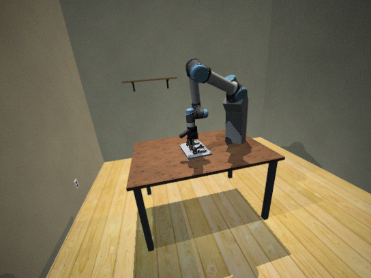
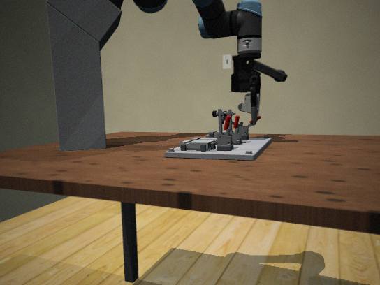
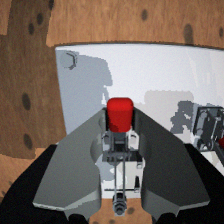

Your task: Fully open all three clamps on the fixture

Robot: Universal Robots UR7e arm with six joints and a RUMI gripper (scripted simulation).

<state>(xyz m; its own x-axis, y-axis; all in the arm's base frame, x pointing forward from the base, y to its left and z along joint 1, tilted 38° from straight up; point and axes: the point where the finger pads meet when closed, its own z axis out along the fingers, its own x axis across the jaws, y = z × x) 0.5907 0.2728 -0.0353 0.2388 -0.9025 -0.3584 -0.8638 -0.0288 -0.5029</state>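
The fixture is a light grey plate [image 2: 223, 151] on the brown table, carrying three toggle clamps with red handles and grey parts. It also shows in the top view [image 1: 196, 150]. My gripper [image 2: 254, 117] hangs straight down over the plate's far end and is shut on the red handle [image 3: 120, 114] of one clamp, seen between the two grey fingers in the wrist view. That handle tilts outward. Two other red handles [image 2: 228, 122] [image 2: 236, 121] stand nearly upright beside it. The grey parts [image 2: 197, 144] lie on the plate.
The arm's grey pedestal [image 2: 78, 77] stands on the table behind the fixture. The table edge [image 2: 195, 200] runs along the front. A small wall shelf [image 1: 149, 81] hangs far behind.
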